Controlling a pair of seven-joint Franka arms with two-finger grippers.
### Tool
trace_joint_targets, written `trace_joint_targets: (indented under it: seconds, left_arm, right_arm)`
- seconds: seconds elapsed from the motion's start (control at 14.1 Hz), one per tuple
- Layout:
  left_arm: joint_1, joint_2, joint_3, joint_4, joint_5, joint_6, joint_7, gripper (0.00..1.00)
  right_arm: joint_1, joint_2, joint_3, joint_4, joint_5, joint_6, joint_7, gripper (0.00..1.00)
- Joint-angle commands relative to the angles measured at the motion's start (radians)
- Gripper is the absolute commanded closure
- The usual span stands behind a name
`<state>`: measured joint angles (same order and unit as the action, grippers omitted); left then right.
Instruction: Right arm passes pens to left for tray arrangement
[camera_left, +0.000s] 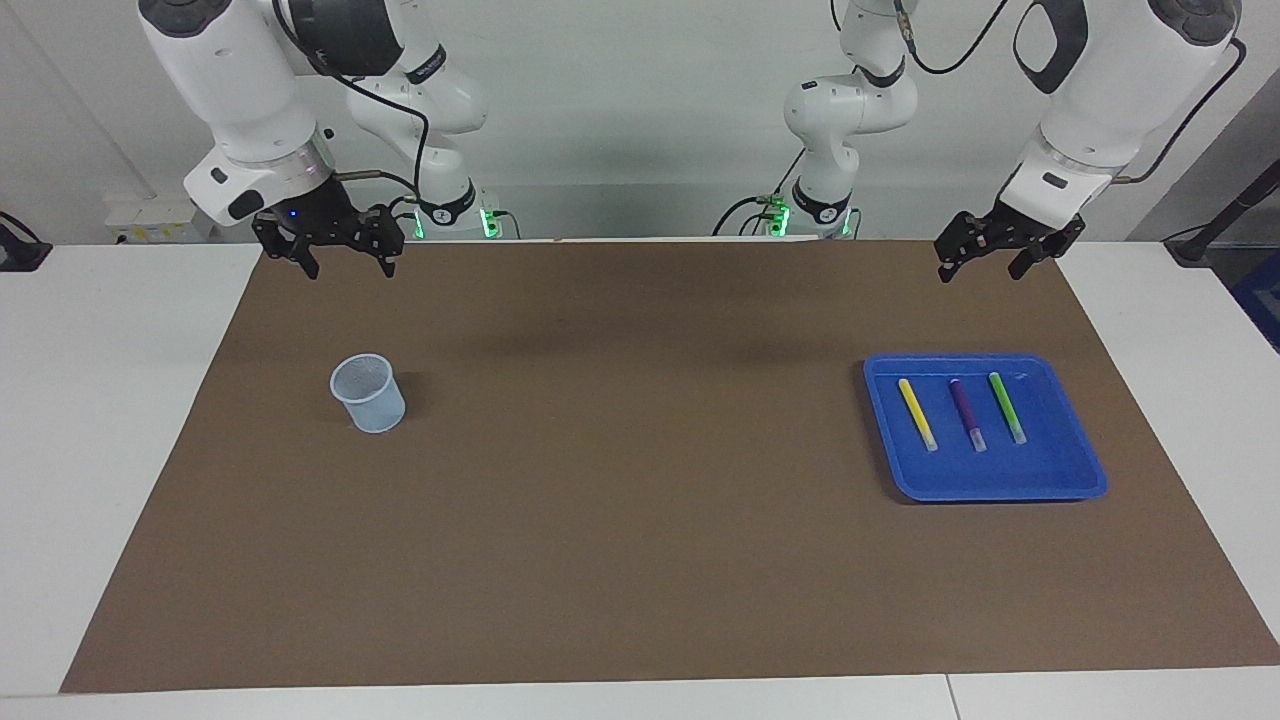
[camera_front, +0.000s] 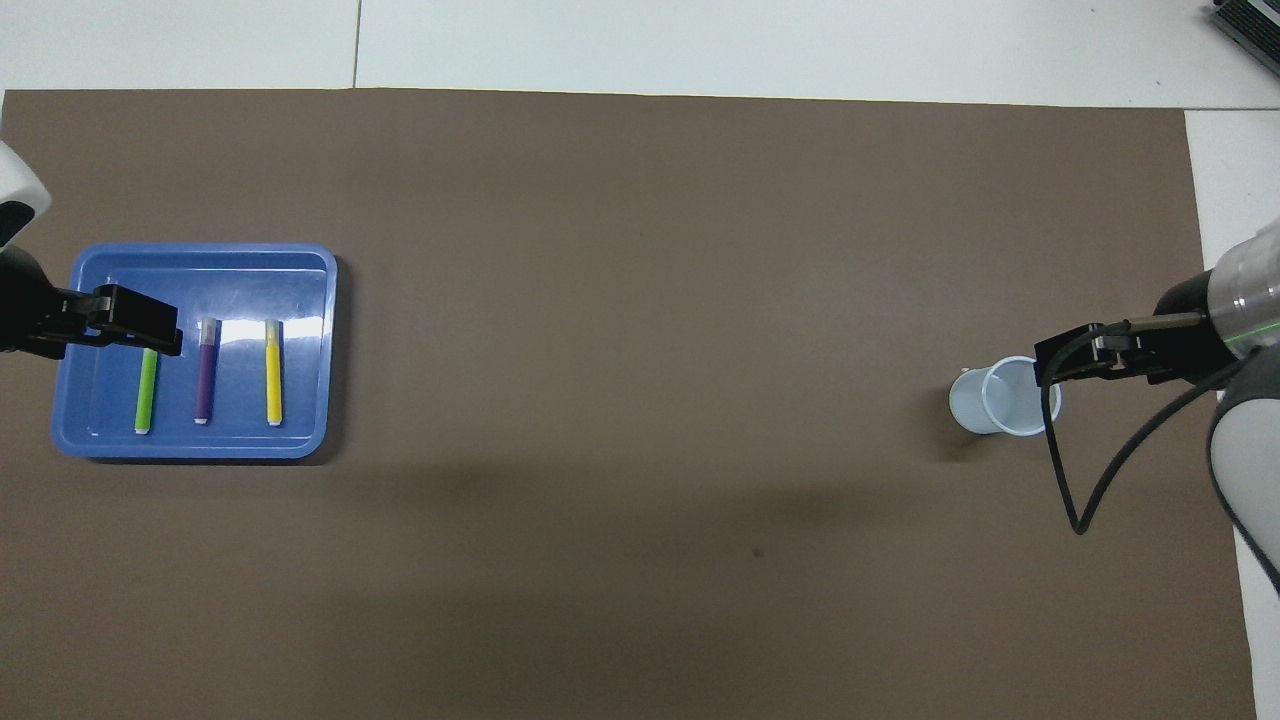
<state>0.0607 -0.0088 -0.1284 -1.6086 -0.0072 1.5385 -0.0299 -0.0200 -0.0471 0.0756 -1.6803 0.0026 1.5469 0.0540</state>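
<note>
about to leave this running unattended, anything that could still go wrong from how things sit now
Little looks risky: the yellow pen, purple pen and green pen lie apart in the blue tray, and both open grippers hang empty.

1. The cup stands light and upright; the right gripper, above the mat's robot-side edge near it, might tip it on a low sweep.

2. The left gripper, raised near the tray, could nudge its rim if it drops.
</note>
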Motion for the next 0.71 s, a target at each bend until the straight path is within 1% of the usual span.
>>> trace_joint_targets:
  seconds: [0.0, 0.14, 0.64]
  left_arm:
    - [-0.033, -0.019, 0.030, -0.014, 0.019, 0.000, -0.004, 0.00]
    - [-0.044, -0.019, 0.052, -0.010, 0.021, -0.009, 0.002, 0.00]
    - [-0.051, -0.030, 0.058, -0.004, 0.015, -0.015, -0.002, 0.00]
  right_arm:
    - [-0.011, -0.002, 0.010, 0.004, 0.004, -0.005, 0.014, 0.00]
    - [-0.011, -0.002, 0.010, 0.004, 0.004, -0.007, 0.015, 0.00]
    - [-0.011, 0.000, 0.010, 0.004, 0.005, -0.002, 0.014, 0.00]
